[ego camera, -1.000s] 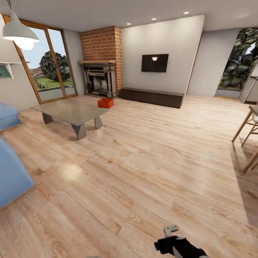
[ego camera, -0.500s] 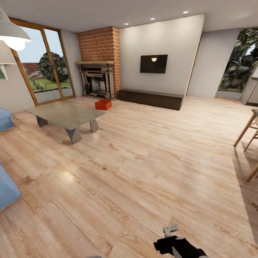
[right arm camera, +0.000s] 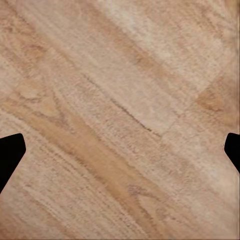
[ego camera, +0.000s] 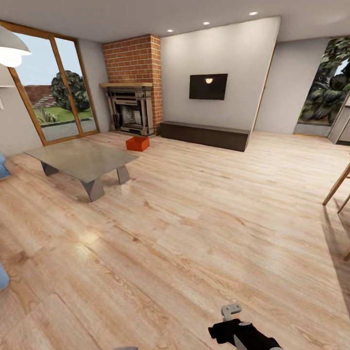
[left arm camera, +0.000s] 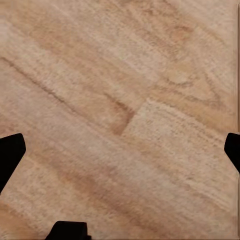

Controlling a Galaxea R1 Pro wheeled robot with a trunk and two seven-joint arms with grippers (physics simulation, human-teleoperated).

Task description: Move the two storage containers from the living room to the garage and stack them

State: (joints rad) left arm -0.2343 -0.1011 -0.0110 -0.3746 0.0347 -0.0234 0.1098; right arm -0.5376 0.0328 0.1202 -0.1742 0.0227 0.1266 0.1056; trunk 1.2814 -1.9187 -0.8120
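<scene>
- No brand, label or writing can be read anywhere in the room; the wall screen [ego camera: 208, 86] is dark apart from one small glint.
- One red-orange storage container [ego camera: 137, 143] sits on the light wood floor [ego camera: 194, 218] far off to the left, just in front of the brick fireplace [ego camera: 130, 113] and just beyond the far end of the low grey coffee table [ego camera: 80, 158].
- That coffee table stands between me and the container on the left; the planks straight ahead lie open.
- A long dark low cabinet [ego camera: 204, 134] runs along the far wall under the screen.
- A tall wood-framed glass door [ego camera: 48, 92] is at the far left, and wooden chair legs [ego camera: 338, 187] stand at the right edge.
- My left pincer [left arm camera: 120, 150] hangs over bare planks, fingertips spread wide at the picture's edges, grasping nothing.
- My right pincer [right arm camera: 120, 150] is released likewise, fingertips [right arm camera: 10, 152] wide apart over the wood.
</scene>
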